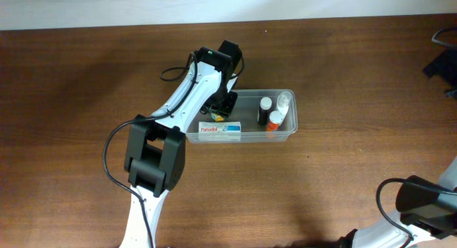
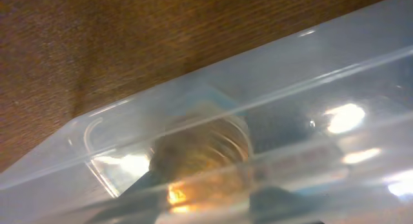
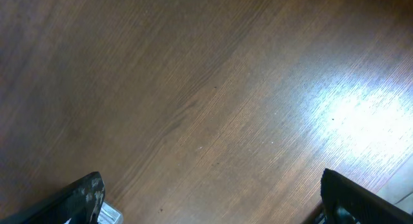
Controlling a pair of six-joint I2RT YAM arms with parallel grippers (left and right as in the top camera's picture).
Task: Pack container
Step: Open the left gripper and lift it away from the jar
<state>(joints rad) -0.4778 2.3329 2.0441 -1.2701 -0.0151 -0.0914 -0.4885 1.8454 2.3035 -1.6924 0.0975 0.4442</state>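
The clear container (image 2: 290, 62) is very close and blurry. Past its top edge is the brown wooden surface (image 2: 97, 50). Through the container's wall you can see a round brownish thing (image 2: 200, 150). Bright spots (image 2: 343, 117) shine on the container's right part.

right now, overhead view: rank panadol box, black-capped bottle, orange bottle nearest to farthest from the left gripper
1. Panadol box, near wall, beside the left gripper.
2. Black-capped bottle, right part of the container.
3. Orange bottle, right end.
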